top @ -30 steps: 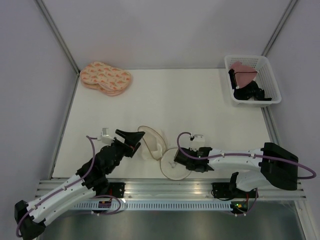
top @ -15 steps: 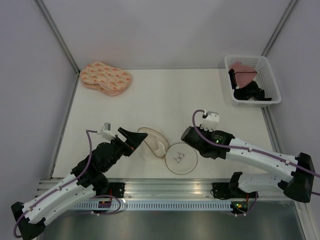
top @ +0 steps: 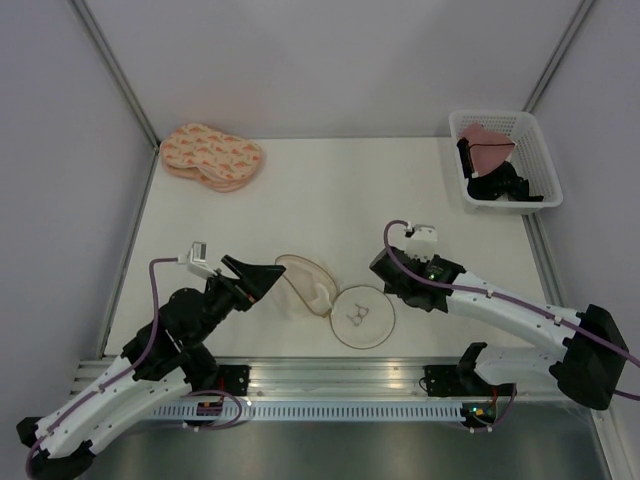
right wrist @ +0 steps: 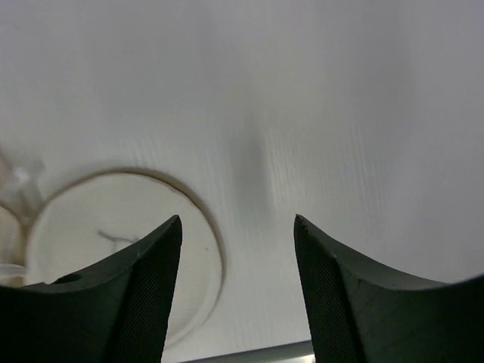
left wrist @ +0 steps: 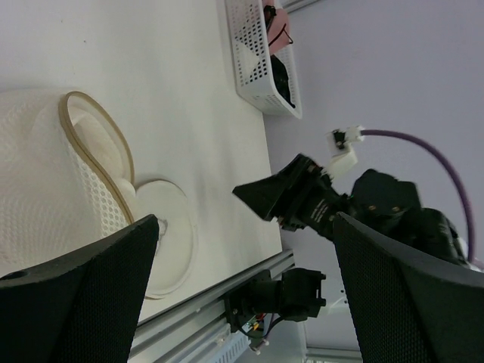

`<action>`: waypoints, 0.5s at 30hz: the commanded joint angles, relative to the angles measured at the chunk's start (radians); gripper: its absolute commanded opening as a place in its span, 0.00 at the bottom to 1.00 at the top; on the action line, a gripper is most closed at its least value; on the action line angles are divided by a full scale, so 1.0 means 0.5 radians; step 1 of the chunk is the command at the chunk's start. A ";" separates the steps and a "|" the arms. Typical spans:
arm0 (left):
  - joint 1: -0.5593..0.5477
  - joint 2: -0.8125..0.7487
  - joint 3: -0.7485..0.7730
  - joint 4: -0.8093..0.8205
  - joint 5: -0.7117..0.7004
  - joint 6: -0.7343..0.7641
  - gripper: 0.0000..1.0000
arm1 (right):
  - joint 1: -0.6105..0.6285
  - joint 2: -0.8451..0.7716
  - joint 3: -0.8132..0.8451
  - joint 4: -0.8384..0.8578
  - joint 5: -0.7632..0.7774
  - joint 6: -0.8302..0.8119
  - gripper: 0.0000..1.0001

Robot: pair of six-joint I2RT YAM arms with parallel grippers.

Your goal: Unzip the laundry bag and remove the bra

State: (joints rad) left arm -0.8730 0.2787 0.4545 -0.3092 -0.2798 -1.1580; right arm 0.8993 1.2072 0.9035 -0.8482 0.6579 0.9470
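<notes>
The laundry bag (top: 308,283) lies near the front middle of the table. Its mesh body (left wrist: 38,174) shows a tan-rimmed edge. One round cream face (top: 361,317) lies flat beside it, its small dark drawing facing up. My left gripper (top: 255,269) hovers open just left of the bag, nothing between its fingers. My right gripper (top: 381,268) is open and empty, just right of the round face (right wrist: 113,242). The dusty-pink bra (top: 484,140) lies in the white basket at the far right corner, also seen in the left wrist view (left wrist: 277,20).
The white lattice basket (top: 530,135) at the back right also holds a black garment (top: 497,186). Peach patterned pads (top: 212,155) lie at the back left. An aluminium rail (top: 330,372) runs along the table's front edge. Grey walls close in three sides.
My right gripper came up off the bag's round face, moved right and back, and opened. The face now lies flat, drawing up. My left arm drew back slightly to the left.
</notes>
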 commanded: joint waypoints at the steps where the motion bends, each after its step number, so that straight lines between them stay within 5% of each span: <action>1: -0.009 -0.011 0.079 -0.087 0.004 0.125 1.00 | -0.004 -0.177 -0.309 0.141 -0.236 0.229 0.67; 15: -0.009 -0.017 0.064 -0.112 -0.069 0.122 1.00 | -0.004 -0.144 -0.792 0.662 -0.616 0.401 0.57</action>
State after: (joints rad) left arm -0.8730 0.2764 0.4591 -0.3641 -0.2951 -1.1389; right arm 0.8993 1.1343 0.5194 -0.6308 0.4026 1.1172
